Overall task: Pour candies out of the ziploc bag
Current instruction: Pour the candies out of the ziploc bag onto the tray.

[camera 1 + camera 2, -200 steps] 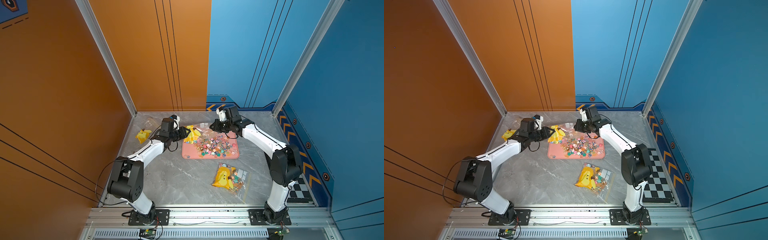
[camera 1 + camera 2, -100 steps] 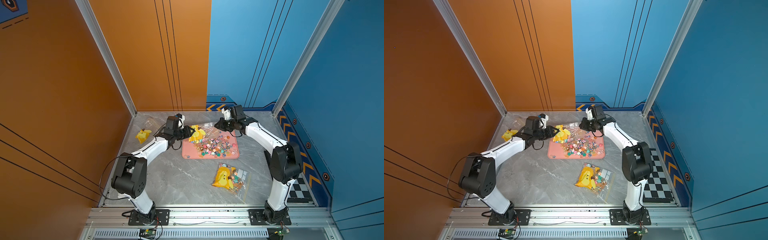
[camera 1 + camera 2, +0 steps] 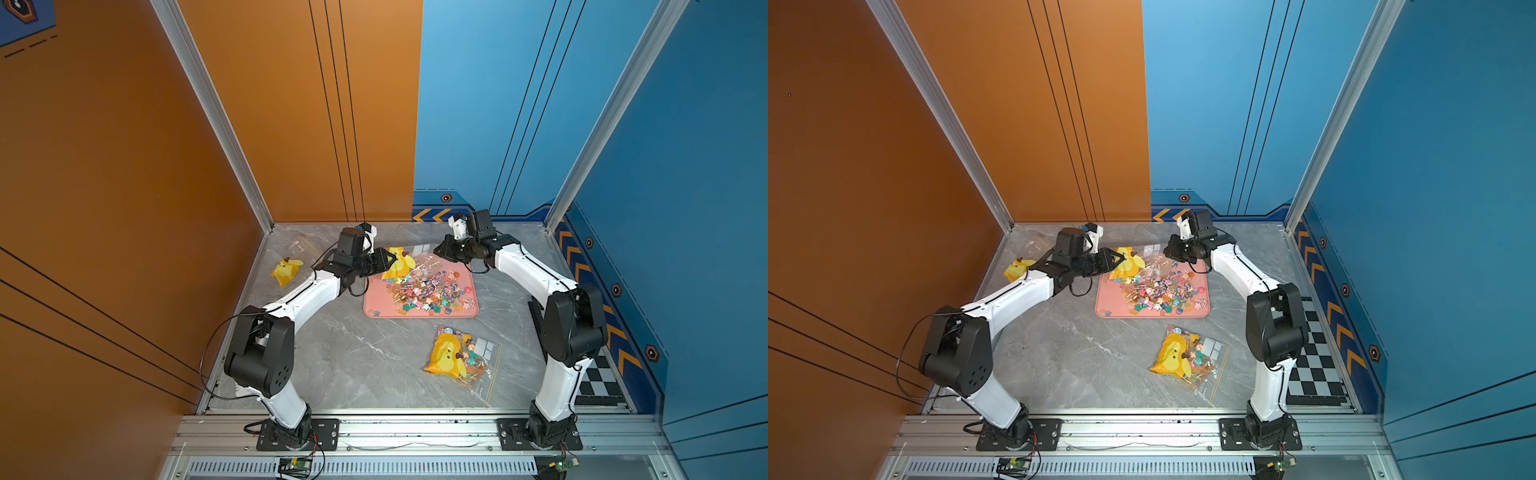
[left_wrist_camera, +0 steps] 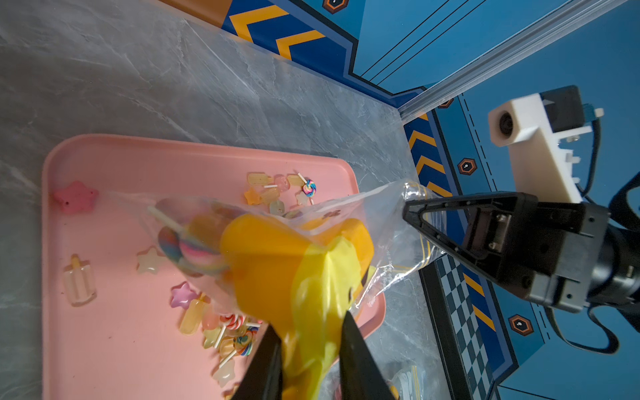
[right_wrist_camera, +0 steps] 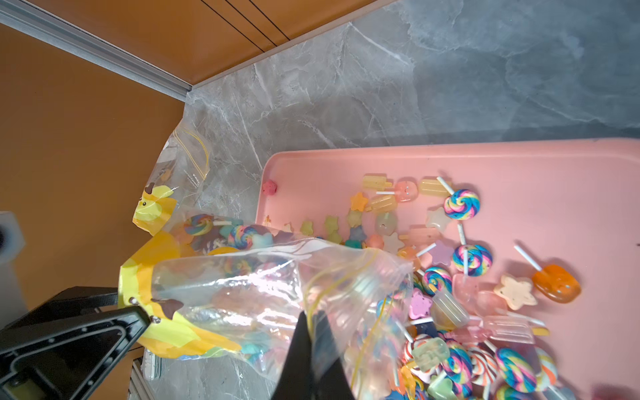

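Note:
The ziploc bag [image 3: 405,262] [image 3: 1130,264], clear with a yellow duck print, hangs stretched between both grippers over the far edge of the pink tray [image 3: 374,309] [image 3: 1104,311]. My left gripper [image 4: 310,323] [image 3: 390,259] is shut on the bag's yellow end [image 4: 277,256]. My right gripper [image 5: 312,317] [image 3: 437,251] is shut on its clear zip edge [image 5: 242,287]. Several candies [image 5: 221,232] still lie inside the bag. Many candies [image 3: 428,291] [image 3: 1158,291] [image 5: 464,259] are spread over the tray.
A second duck-print bag [image 3: 457,359] [image 3: 1187,357] full of sweets lies on the grey table in front of the tray. A flat, empty-looking one [image 3: 286,270] [image 5: 173,180] lies at the far left by the orange wall.
Both grippers have shifted slightly to the right with the bag between them, and the bag is spread about as wide as before along the tray's far edge. Both grips are unchanged.

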